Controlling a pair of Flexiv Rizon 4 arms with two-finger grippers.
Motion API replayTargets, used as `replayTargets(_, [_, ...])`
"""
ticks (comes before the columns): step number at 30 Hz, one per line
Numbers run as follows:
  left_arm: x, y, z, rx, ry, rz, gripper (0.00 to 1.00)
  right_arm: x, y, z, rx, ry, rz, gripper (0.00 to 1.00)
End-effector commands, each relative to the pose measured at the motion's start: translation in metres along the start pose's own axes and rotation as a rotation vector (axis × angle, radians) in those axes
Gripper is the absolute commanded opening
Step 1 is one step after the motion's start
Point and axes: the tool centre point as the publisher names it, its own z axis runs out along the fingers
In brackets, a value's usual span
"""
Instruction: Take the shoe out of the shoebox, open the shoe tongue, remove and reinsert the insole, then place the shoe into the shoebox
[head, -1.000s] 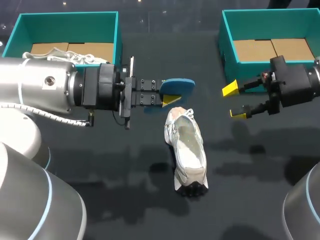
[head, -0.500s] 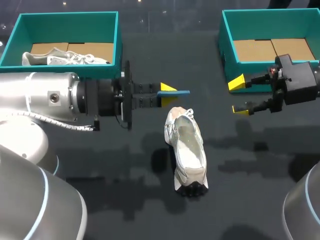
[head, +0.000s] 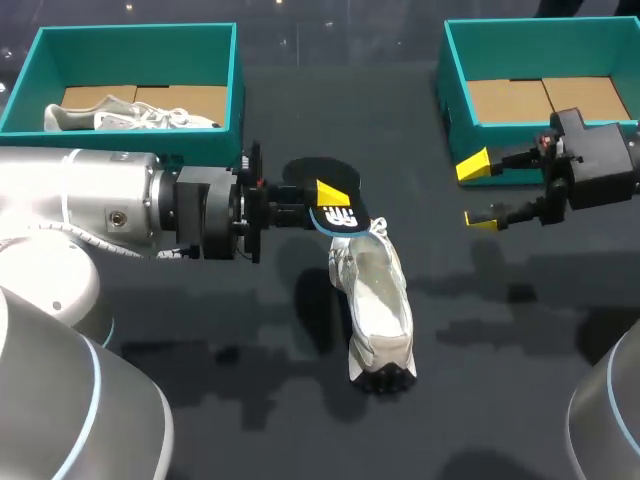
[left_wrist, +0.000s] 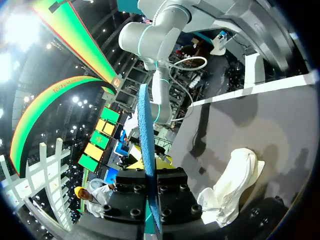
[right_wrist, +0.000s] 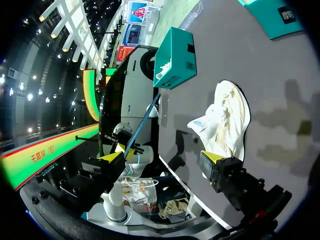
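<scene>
Left gripper (head: 322, 195) was pinched hard on the insole (head: 343, 212), holding it in the air just over the far end of the shoe (head: 380, 300), dark printed face turned up and tilted down toward the opening! From the left wrist view the insole stood edge-on between the fingers, gripped from the side partway along its length, and that looked like the first worry: a long floppy piece held only partway along could sag, twist or slide out of the pinch as soon as its tip met the lining. The shoe lay on its own in the middle of the table, well apart from both boxes, with nothing steadying it. The right gripper (head: 478, 192) hung spread wide off to the right, close by the right shoebox (head: 455, 110), touching nothing. So a push from the insole would likely shove the shoe along the table rather than seat the insole inside. The tongue and laces at the far end seemed loose too; if they flopped over the opening, the insole's tip could snag there and fold. A steep entry angle risked the same buckle. Over on the far left, the left shoebox (head: 235, 90) held a second shoe (head: 130, 118), out of harm's way.
</scene>
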Motion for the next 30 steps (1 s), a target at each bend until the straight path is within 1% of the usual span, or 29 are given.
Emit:
replayTargets(1, [-0.003,0.023,0.007,0.02,0.025,0.101,0.0,0.0,0.0,0.001,-0.001,-0.001,0.0,1.0])
replayTargets(6, [-0.001,0.043,0.011,-0.005,0.011,0.18,0.0,0.0,0.0,0.001,-0.001,-0.001,0.0,1.0])
replayTargets(10, [0.001,0.058,0.015,-0.057,-0.014,0.223,0.0,0.0,0.0,0.001,-0.001,-0.001,0.0,1.0])
replayTargets(11, [0.002,0.062,0.016,-0.074,-0.013,0.234,0.0,0.001,0.002,0.001,-0.013,0.0,-0.001,1.0])
replayTargets(12, [0.002,0.064,0.016,-0.071,-0.025,0.228,0.0,0.001,0.005,0.003,-0.015,-0.001,-0.001,1.0])
replayTargets(13, [0.002,0.066,0.017,-0.093,-0.02,0.252,0.0,0.003,0.005,0.004,-0.016,0.0,-0.004,1.0])
replayTargets(20, [0.009,0.064,0.028,-0.114,-0.029,0.356,0.0,0.01,0.01,0.02,-0.002,0.053,-0.015,1.0])
replayTargets(22, [0.01,0.061,0.031,-0.107,-0.024,0.387,0.0,0.011,0.012,0.024,0.004,0.085,-0.022,1.0])
replayTargets(24, [0.011,0.059,0.034,-0.09,0.002,0.404,0.0,0.013,0.015,0.028,0.033,0.103,-0.028,1.0])
replayTargets(25, [0.01,0.058,0.034,-0.081,0.023,0.404,0.0,0.013,0.015,0.028,0.033,0.103,-0.028,1.0])
replayTargets(30, [0.01,0.058,0.034,-0.081,0.023,0.404,0.0,0.013,0.015,0.028,0.033,0.103,-0.028,1.0])
